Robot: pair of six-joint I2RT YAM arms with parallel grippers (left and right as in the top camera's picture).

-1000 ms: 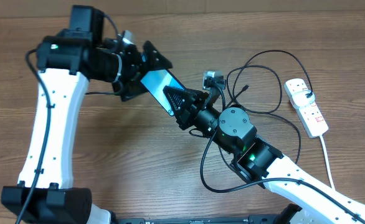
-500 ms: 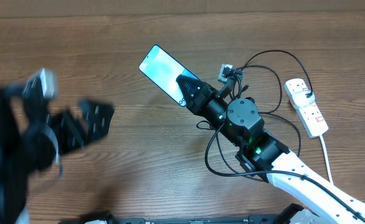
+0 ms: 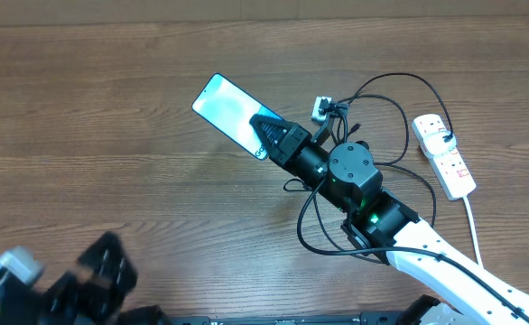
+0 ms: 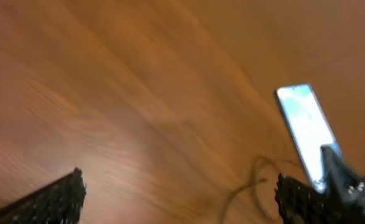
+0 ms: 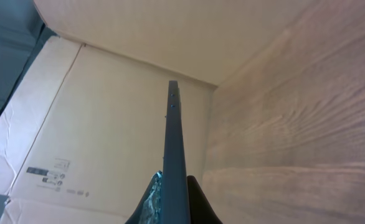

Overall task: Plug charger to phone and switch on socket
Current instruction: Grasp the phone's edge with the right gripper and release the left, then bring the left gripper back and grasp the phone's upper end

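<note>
view: overhead plus both wrist cams
phone (image 3: 224,104): cyan screen up, about 11 o'clock of the desk (image 3: 111,117) centre, long axis running 10 to 4 o'clock; it is lifted
right gripper (image 3: 266,135): pinching the phone at its 4 o'clock end; in the right wrist view the phone shows edge-on between the two fingers
left gripper (image 4: 179,193): fingers spread wide, nothing between them, only bare desk beneath; phone (image 4: 304,124) sits well apart at its 2 o'clock
left arm: blurred, down in the 7 o'clock corner of the overhead view, far from every task item
charger (image 3: 400,77): thin black cable looped at 2 o'clock, between the right arm and the socket; the free tip seems to lie near the right arm's wrist, not at the phone
socket (image 3: 445,153): white strip at the 3 o'clock edge, white cord (image 3: 470,217) trailing toward 5 o'clock; a black head looks seated in its upper outlet
switch: too small to read on or off
done: phone is gripped; wall end of the charger looks plugged in
left: pick up the cable tip, push it into the phone port, press the socket switch
progress: early, judging by the layout; neither the plug-in nor the switch looks done
risk: left gripper is far from the cable, and the loops crowd the right arm
</note>
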